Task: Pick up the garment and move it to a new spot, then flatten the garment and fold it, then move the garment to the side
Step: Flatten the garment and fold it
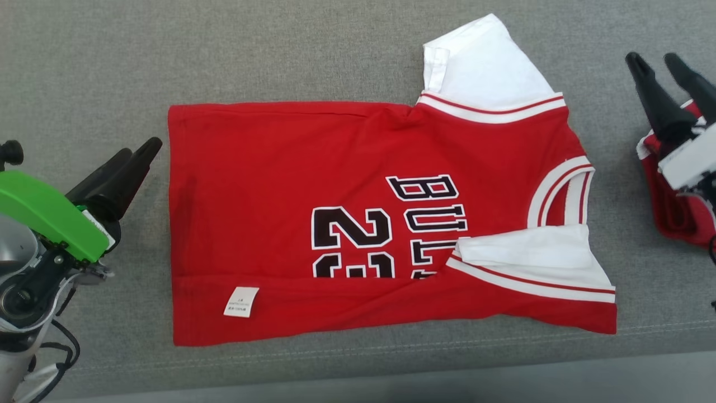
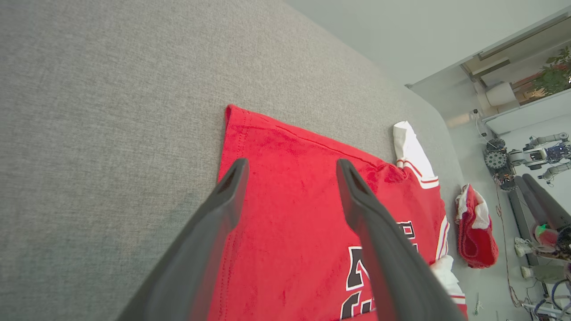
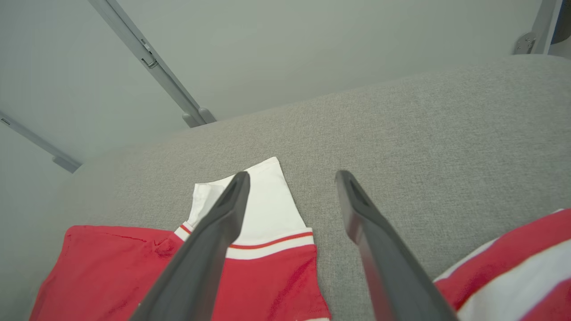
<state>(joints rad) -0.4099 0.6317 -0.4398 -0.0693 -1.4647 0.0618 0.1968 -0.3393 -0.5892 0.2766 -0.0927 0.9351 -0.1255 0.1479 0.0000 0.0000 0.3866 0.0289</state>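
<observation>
You are looking at a grey fabric surface (image 1: 335, 50) where the red jersey (image 1: 268, 168) is lying flat at centre (near edge turned up over the numerals, both white sleeves showing), with a second red bundle (image 1: 677, 215) sitting apart at its right. The left gripper (image 1: 137, 152) is hovering just beside the hem end and the right gripper (image 1: 653, 59) by the bundle, both with fingers spread, gripping nothing. A white label (image 1: 241, 301) is showing near the hem.
</observation>
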